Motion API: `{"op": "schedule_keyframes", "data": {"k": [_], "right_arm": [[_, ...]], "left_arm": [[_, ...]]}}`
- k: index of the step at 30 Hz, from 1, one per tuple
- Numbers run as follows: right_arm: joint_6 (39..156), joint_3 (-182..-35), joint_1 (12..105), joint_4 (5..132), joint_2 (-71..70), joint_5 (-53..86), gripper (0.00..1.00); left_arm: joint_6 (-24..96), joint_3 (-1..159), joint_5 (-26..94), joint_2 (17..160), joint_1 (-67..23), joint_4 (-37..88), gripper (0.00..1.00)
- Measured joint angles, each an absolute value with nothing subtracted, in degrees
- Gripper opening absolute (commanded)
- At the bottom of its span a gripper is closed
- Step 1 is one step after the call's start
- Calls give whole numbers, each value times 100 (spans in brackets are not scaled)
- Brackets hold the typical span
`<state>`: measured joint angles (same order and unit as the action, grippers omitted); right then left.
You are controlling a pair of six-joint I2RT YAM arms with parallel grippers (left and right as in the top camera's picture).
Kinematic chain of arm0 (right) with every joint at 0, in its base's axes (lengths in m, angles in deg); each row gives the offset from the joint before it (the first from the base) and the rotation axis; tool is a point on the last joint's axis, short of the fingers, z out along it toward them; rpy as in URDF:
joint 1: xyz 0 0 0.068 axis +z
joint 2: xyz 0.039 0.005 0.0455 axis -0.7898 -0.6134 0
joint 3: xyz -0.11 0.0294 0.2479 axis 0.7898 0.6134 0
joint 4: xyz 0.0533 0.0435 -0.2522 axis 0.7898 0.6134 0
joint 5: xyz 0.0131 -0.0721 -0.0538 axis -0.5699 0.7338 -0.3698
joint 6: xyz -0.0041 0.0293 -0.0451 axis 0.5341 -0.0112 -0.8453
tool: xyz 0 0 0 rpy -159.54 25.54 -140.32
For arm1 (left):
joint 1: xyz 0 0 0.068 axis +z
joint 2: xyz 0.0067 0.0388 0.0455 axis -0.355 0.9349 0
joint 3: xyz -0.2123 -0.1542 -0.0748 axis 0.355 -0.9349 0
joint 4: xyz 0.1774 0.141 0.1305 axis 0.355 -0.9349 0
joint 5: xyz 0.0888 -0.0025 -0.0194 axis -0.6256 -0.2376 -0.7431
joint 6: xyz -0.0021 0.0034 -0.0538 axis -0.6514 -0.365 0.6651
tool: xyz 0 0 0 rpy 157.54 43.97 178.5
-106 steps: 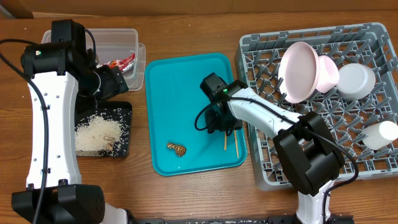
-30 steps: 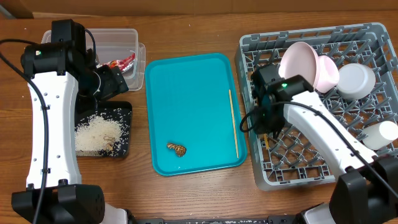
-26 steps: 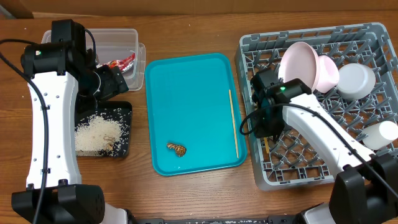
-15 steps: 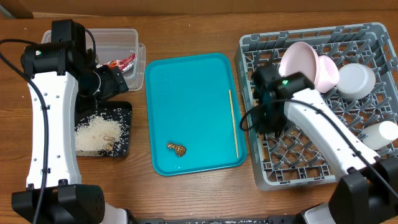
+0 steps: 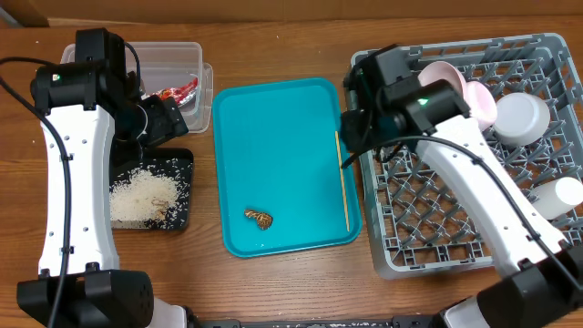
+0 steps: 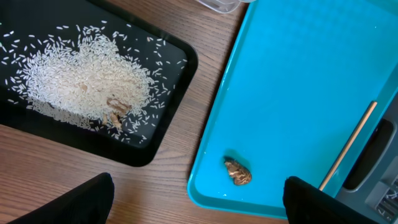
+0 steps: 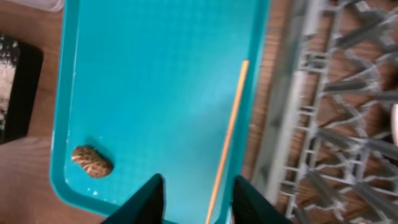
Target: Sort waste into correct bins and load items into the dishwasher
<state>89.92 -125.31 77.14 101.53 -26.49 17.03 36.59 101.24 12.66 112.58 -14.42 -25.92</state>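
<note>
Overhead and both wrist views.

- The left claw (image 6: 198, 186) is released and spread wide, with nothing between its fingers. It hangs over the counter (image 5: 273, 292) in the gap between the black tray (image 5: 189, 187) and the teal tray (image 5: 273, 137).
- The right claw (image 7: 199, 200) has its fingers parted and grasps nothing. It sits above the teal tray's right edge, just beside the rack. Its wrist view is blurred.
- One chopstick (image 5: 343, 187) lies flat on the teal tray, running along the tray's right rim. In the right wrist view its near end shows in the gap between the fingers and touches neither.
- The brown scrap (image 5: 260, 219) lies on the teal tray near the front-left corner, well apart from the chopstick.
- The rice (image 5: 141, 196) is heaped in the black tray, with loose grains scattered around the pile. A few brownish bits sit at the heap's edge.
- The clear tub (image 5: 168, 59) stands behind the black tray. The red-and-white wrapper (image 5: 180, 91) lies inside it, against the near wall, partly hidden by the left arm.
- The grey dish rack (image 5: 419, 232) is on the right side of the counter.
  - A pink bowl (image 5: 474, 100) is tilted at the rear, partly covered by the right arm.
  - A white bowl (image 5: 521, 117) is just beside the pink bowl.
  - A small white cup (image 5: 557, 196) is near the right wall.
</note>
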Motion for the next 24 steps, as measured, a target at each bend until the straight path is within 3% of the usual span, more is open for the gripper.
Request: {"op": "schedule_keyframes", "data": {"k": [24], "right_arm": [[9506,-12441,8236,10210,-5053,2025,47]], "left_arm": [[3659,10124,1266,11258,-1442,-2592,89]]}}
